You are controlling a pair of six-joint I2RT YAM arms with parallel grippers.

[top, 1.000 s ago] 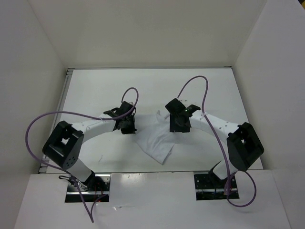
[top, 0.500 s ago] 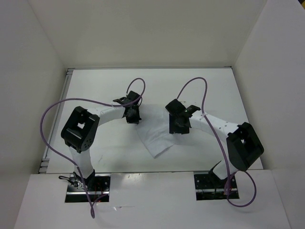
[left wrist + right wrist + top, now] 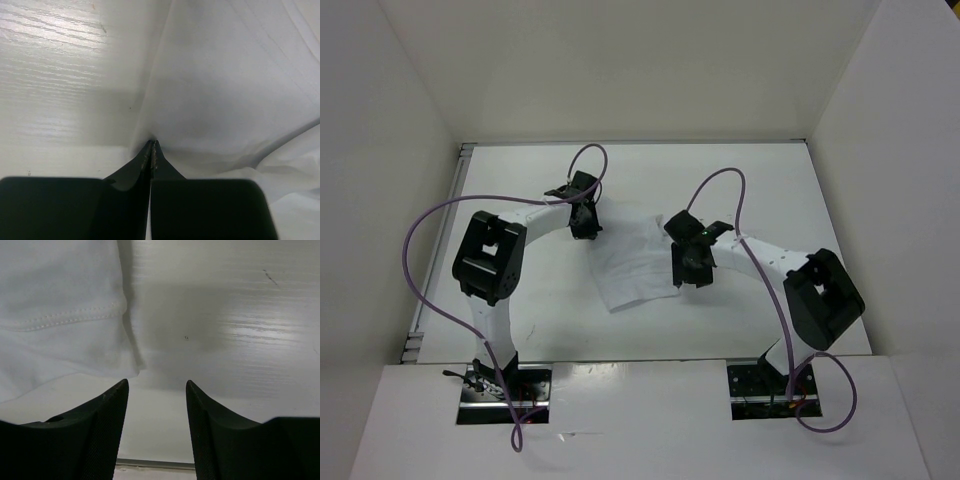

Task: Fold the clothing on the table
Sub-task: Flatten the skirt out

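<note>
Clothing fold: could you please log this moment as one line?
left jaws: shut on clothing edge | right jaws: open, empty, beside clothing | clothing: rumpled on table

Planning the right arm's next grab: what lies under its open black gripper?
Under the right gripper, between its fingers: bare glossy white table. The stitched edge of the thin white fabric clothing lies beside one finger. The fingers hide the rest.

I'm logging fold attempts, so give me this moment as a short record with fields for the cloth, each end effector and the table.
clothing: white, wrinkled, between the two arms
table: glossy white, bears the clothing
left end effector: shut, pinching an edge of the clothing
right end effector: open, holding nothing, over bare table beside the stitched hem
fold: not visibly finished
</note>
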